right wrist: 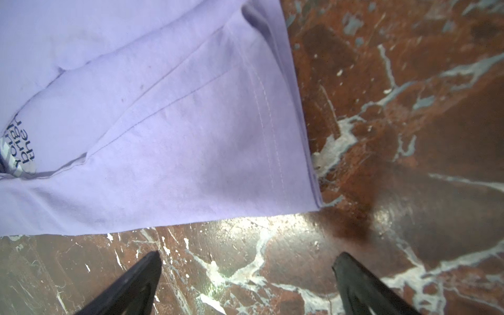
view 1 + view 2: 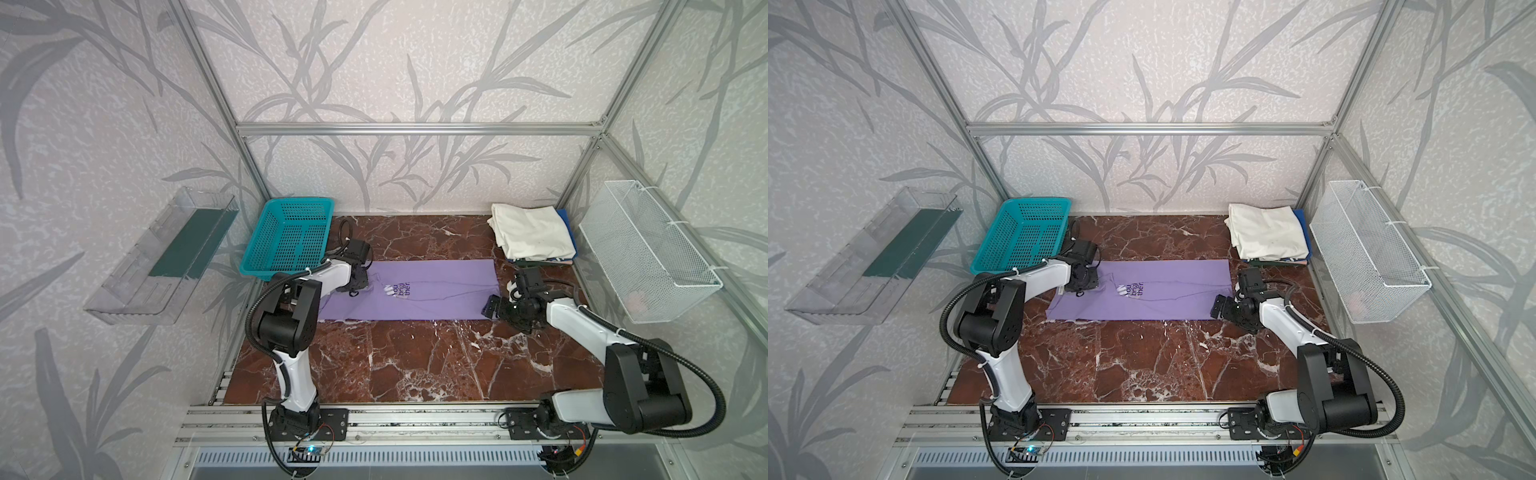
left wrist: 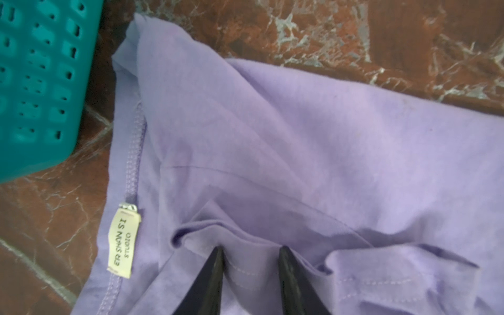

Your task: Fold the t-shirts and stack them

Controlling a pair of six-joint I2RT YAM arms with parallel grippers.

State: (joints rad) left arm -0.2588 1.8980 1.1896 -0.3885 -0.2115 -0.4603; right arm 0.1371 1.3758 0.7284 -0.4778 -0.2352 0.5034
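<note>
Red-brown marble counter [image 2: 415, 365] in a leaf-papered booth, teal basket [image 2: 286, 237] at back-left. At back-right a cream t-shirt [image 2: 534, 232] lies folded on top of a pile w/ blue edges [image 2: 565, 216] poking out under it. Lavender t-shirt [image 2: 415, 295] lies mid-counter as a long flat band, sides turned in, long axis running left-right btwn the two arms: neck end by the left arm, bottom hem by the right. Left gripper [image 3: 251, 251] sits on the neck end. In the left wrist view its jaws stand part-way open, tips down on the cloth either side of a stitched ridge, neck label [image 3: 124, 242] just beside. Cloth is btwn the tips but no firm pinch shows. Right gripper [image 1: 251, 259] is spread wide, empty, over bare counter just off the near hem corner, not touching cloth. Prob. next: each arm takes its own end and the fold goes across the short axis. Right arm is nearer the pile for the transfer after.
</note>
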